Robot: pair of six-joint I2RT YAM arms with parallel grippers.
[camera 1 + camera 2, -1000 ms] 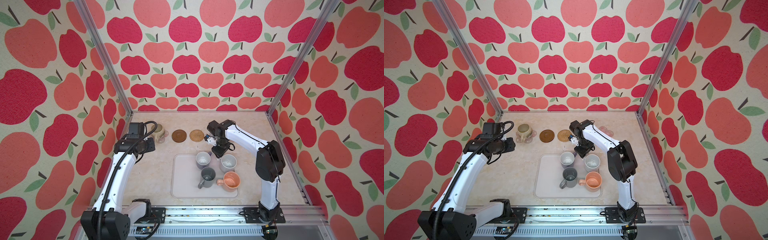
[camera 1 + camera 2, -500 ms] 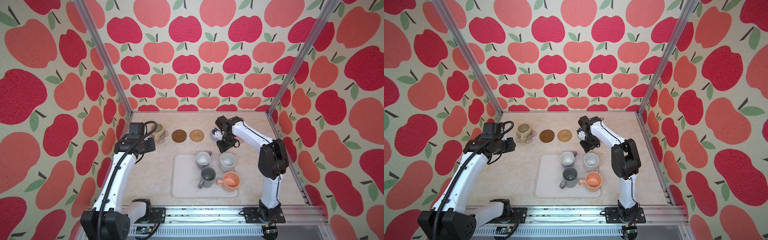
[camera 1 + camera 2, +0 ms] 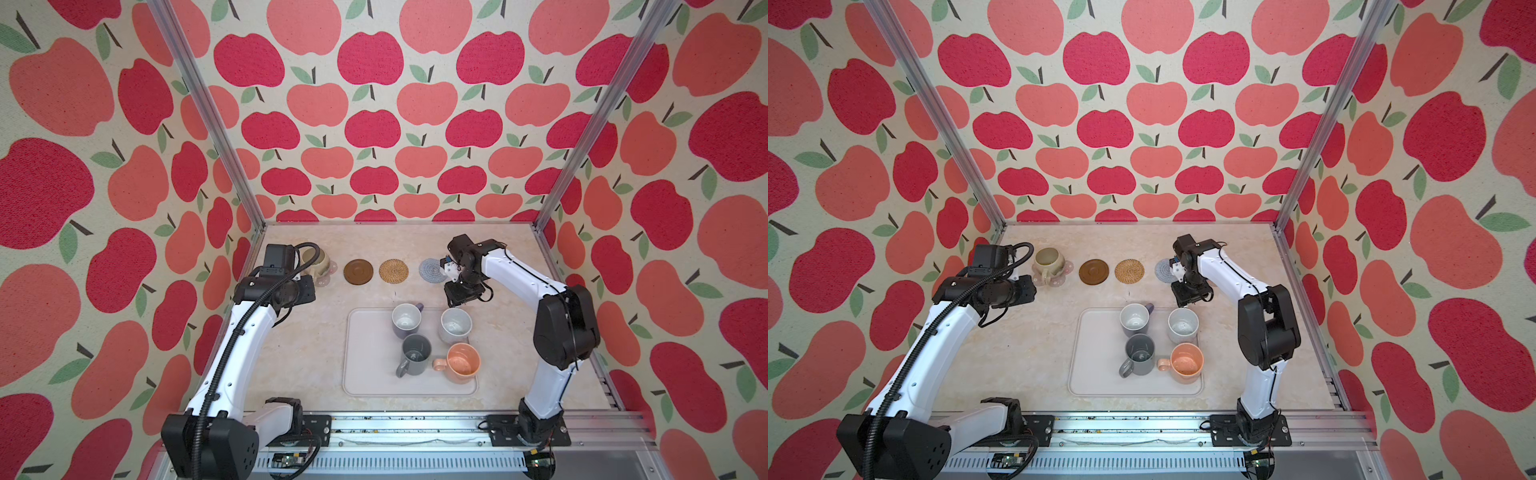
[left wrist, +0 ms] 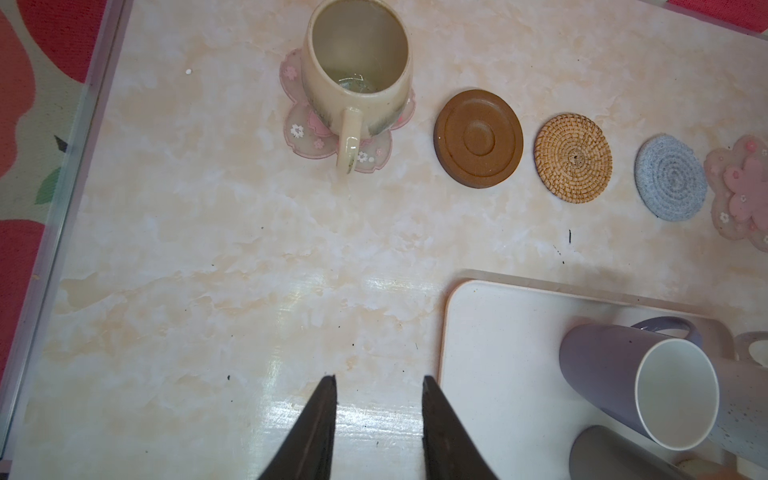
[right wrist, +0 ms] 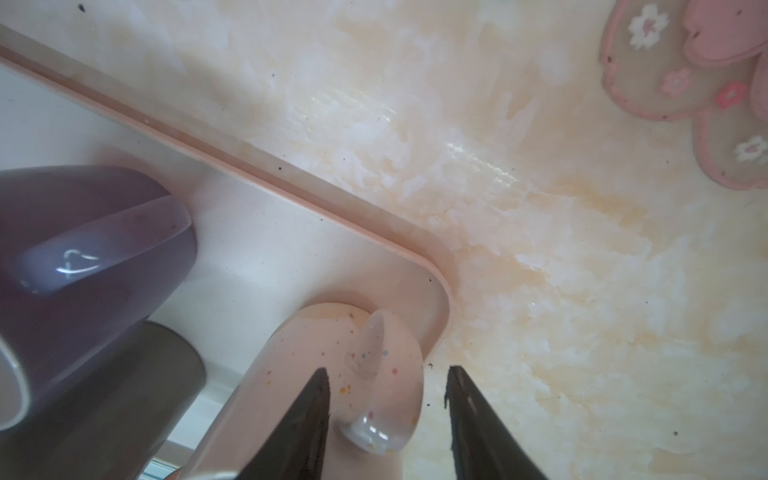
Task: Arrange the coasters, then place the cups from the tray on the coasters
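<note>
The right claw (image 5: 386,370) is spread and pinches nothing. It hangs over the far right corner of the tray (image 5: 291,257), and the handle of the white speckled mug (image 5: 282,374) shows in the gap between its two fingers, closer to one of them; whether it touches cannot be told. In a top view this claw (image 3: 459,293) sits between the speckled mug (image 3: 455,326) and the grey-blue coaster (image 3: 432,270). One pink flower coaster (image 5: 685,62) lies on the worktop (image 5: 540,208) a little beyond it.

The left claw (image 4: 379,380) is also parted, with only bare worktop between its fingers, just beside the tray's far left corner. Well ahead of it the beige mug (image 4: 357,62) stands upright on the other pink flower coaster (image 4: 299,133), followed in a row by the brown disc (image 4: 478,139) and the rattan coaster (image 4: 573,158).

On the tray stand the lavender mug (image 3: 406,320), the dark grey mug (image 3: 415,353) and the peach mug (image 3: 462,361).
</note>
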